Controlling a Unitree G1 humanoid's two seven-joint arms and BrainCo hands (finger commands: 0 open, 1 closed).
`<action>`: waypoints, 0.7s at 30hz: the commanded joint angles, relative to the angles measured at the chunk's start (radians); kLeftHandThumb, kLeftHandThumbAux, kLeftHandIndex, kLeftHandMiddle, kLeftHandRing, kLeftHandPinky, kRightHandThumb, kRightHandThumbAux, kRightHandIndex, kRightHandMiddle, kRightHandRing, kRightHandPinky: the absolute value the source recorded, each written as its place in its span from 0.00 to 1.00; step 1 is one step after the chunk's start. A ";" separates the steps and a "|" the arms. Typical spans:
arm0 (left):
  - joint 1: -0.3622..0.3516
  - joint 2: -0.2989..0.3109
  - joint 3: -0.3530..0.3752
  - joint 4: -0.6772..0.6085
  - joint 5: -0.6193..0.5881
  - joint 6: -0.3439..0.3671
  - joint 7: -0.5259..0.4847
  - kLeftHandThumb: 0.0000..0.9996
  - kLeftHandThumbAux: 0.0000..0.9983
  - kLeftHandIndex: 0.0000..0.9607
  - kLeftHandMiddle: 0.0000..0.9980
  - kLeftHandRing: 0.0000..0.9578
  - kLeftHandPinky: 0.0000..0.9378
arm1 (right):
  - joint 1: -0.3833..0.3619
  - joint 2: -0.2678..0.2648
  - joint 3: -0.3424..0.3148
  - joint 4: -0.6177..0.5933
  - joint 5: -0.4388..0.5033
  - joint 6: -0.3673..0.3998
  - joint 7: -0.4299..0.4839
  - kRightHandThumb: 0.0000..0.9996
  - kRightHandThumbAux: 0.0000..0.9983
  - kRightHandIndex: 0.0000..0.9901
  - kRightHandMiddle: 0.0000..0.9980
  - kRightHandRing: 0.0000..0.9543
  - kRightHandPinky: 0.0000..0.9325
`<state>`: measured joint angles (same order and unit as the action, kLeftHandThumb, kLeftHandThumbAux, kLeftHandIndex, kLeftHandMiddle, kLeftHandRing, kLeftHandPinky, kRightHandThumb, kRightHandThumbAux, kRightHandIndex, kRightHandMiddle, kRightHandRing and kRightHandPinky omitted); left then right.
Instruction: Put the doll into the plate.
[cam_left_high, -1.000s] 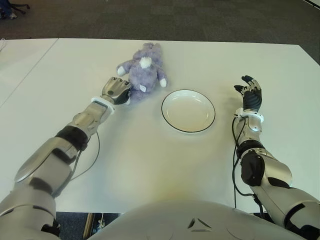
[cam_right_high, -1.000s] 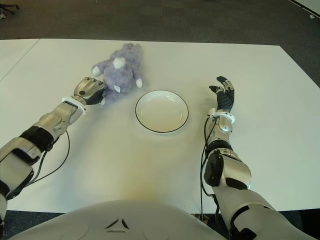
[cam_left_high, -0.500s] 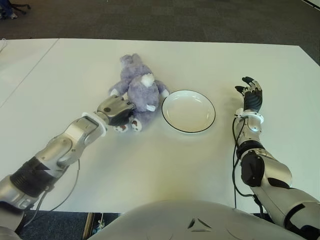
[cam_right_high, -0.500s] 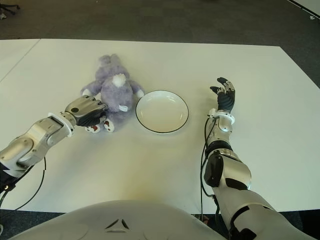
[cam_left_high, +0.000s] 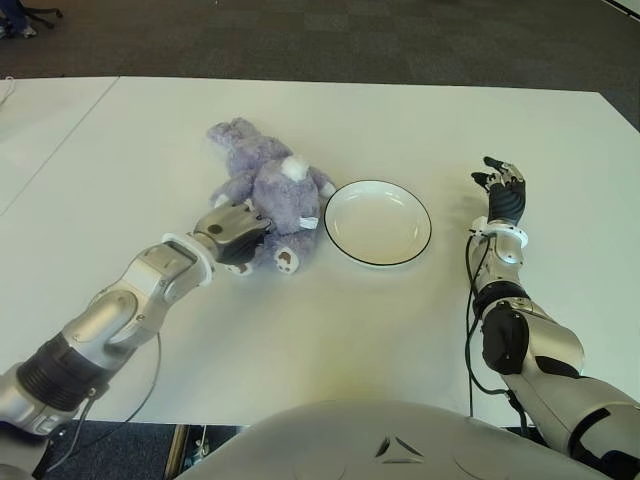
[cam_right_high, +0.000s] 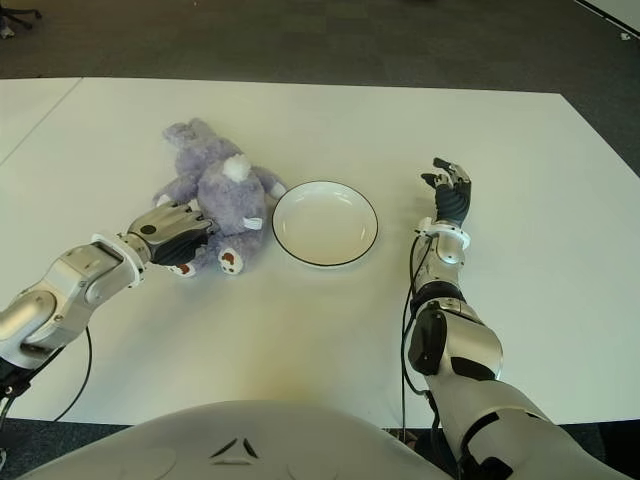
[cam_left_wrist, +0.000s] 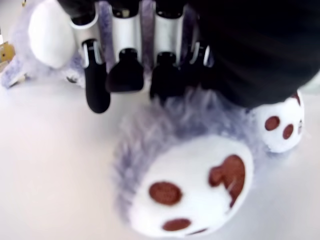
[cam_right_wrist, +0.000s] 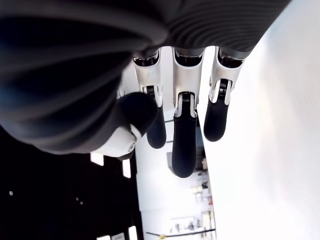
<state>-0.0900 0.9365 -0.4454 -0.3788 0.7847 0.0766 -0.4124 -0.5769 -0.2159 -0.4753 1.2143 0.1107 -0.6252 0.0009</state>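
Dragged nearer us: one doll (cam_left_high: 272, 184), left hand (cam_left_high: 234, 230) clamped on its leg, beside one plate (cam_left_high: 377, 222).
We see paw pads in head and wrist views; right hand (cam_left_high: 502, 190) loose, empty.

head stereo overlooking table (cam_left_high: 300, 340), wrist close-ups

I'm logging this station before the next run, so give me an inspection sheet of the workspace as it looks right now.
Surface: white table, bare elsewhere.
Job's things: purple doll lying left of the white plate, not in it; plate holds nothing.
Clutter: nothing seen.
Robot hands: left robot hand closed on the doll's leg end; right robot hand right of the plate, fingers relaxed, holding nothing.
Cables: black cable along the right forearm.
Surroundings: dark carpet beyond the table.
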 joint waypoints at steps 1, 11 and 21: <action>0.046 -0.040 -0.011 0.039 0.059 -0.011 -0.022 0.71 0.70 0.46 0.83 0.86 0.87 | 0.209 0.098 0.008 0.137 -0.005 0.111 -0.022 0.93 0.69 0.43 0.27 0.46 0.33; 0.060 -0.094 0.008 0.070 0.078 -0.026 0.018 0.71 0.70 0.46 0.82 0.86 0.87 | 0.208 0.100 0.002 0.137 0.003 0.113 -0.018 0.94 0.69 0.43 0.28 0.47 0.33; 0.075 -0.141 0.032 0.115 0.109 -0.057 0.116 0.70 0.70 0.46 0.82 0.85 0.87 | 0.208 0.103 0.002 0.136 0.003 0.106 -0.021 0.94 0.68 0.43 0.27 0.48 0.28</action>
<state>-0.0547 0.8306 -0.4022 -0.3288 0.8483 0.0444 -0.3398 -0.5762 -0.2161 -0.4707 1.2143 0.1064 -0.6253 -0.0054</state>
